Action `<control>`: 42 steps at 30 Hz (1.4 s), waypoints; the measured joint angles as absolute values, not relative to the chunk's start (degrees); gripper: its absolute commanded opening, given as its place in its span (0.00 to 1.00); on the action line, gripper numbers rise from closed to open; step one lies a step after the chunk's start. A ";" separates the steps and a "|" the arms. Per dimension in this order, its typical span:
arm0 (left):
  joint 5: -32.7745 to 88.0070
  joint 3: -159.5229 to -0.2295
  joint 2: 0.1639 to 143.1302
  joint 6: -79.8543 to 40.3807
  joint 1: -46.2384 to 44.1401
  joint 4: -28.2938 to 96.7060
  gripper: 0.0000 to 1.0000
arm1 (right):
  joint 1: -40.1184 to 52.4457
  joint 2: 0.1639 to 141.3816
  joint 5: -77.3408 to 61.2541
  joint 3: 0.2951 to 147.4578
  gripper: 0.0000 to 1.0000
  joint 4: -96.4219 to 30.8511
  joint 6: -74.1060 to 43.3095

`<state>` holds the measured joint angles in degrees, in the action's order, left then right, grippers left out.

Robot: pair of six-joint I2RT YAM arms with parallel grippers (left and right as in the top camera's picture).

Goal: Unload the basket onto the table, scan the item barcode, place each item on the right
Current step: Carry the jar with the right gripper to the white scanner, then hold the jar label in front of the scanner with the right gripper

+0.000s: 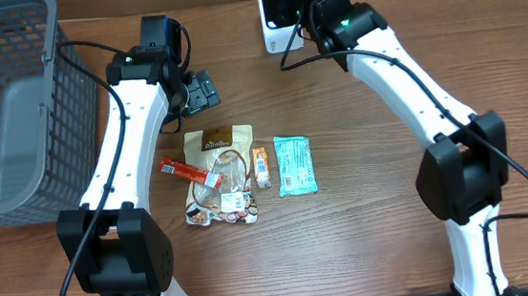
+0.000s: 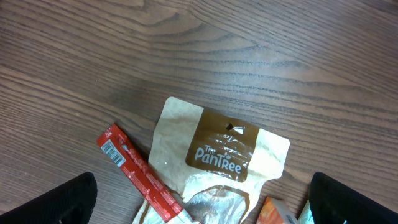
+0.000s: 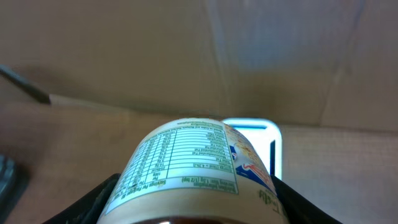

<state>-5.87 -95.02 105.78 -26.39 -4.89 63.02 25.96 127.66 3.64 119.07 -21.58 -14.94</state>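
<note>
Cream-coloured jar [image 3: 186, 165] with a nutrition table on its label sits clamped between the right gripper [image 3: 196, 202] fingers, jaws roughly half closed on its sides. It's held up right in front of the white scanner [image 3: 275, 149] at the far edge of the table. The jar's bottom is cut off by the frame, the label print is too small to read, and from overhead the arm pretty much hides the jar. Behind it is just blurry tan panelling, hard to say what exactly.

Over on the other side, the left gripper [image 2: 205, 202] hangs wide open with nothing in it, above a Pantree pouch [image 2: 224, 149]. Only its dark fingertips [image 2: 59, 202] poke into the corners of that view.

Surface is a brown wood-grain table [image 1: 368, 244]. A red stick pack [image 2: 134, 171] lies across the pouch, with a small orange packet [image 1: 261, 165] and a teal packet [image 1: 294, 164] just beside it.

A grey wire basket [image 1: 1, 104] stands at the left, partly out of frame.
</note>
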 measured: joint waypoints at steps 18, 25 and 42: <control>-5.87 -95.02 105.78 -26.39 -4.89 63.02 1.00 | 25.04 141.58 6.48 119.00 0.04 8.01 -14.96; -5.87 -95.02 105.78 -26.39 -4.89 63.02 1.00 | 24.32 142.98 9.61 119.00 0.04 12.43 -13.61; -5.87 -95.02 105.78 -26.39 -4.89 63.02 1.00 | 24.36 147.41 10.35 119.00 0.04 13.19 -10.44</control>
<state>-5.87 -95.02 105.78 -26.39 -4.89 63.02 24.36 147.41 10.35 119.00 13.19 -10.44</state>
